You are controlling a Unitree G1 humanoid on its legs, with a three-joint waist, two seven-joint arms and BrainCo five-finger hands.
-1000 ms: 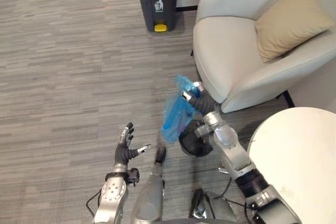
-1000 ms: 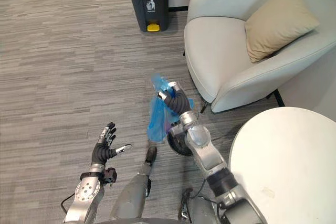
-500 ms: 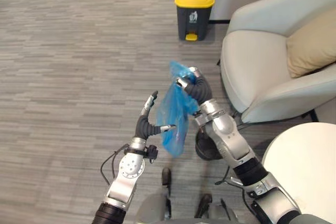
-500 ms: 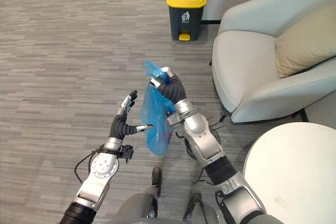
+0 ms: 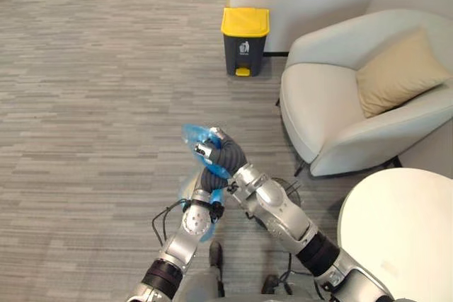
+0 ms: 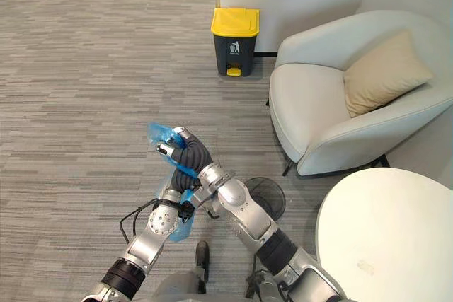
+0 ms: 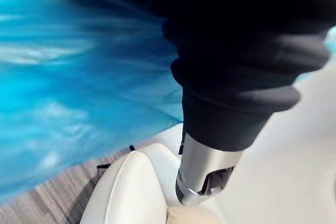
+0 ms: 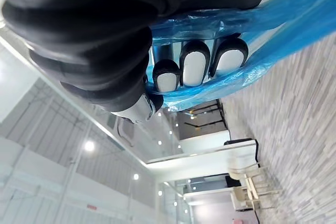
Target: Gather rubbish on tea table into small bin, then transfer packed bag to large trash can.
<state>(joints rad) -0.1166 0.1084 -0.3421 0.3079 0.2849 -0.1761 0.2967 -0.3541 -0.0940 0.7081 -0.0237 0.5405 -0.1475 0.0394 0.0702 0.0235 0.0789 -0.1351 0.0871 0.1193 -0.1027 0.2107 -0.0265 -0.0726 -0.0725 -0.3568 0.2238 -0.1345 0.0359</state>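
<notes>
R hand [image 5: 221, 155] is clenched round the neck of the blue bag [image 5: 191, 134], held mid-air over the floor, well apart from the yellow-lid can [image 5: 244, 40] by the wall, so I'd judge this the R-to-L handover step. Next calls for walking fwd to the can, getting the lid up & dropping the bag in. L hand [image 5: 209, 179] sits tucked under the R wrist against the bag, grip can't be told; most of the bag is hidden behind both arms, contents not visible.

Glossy, crinkled thin plastic bag [image 6: 157, 134]; matt, streaky carpet [image 6: 71, 68].
</notes>
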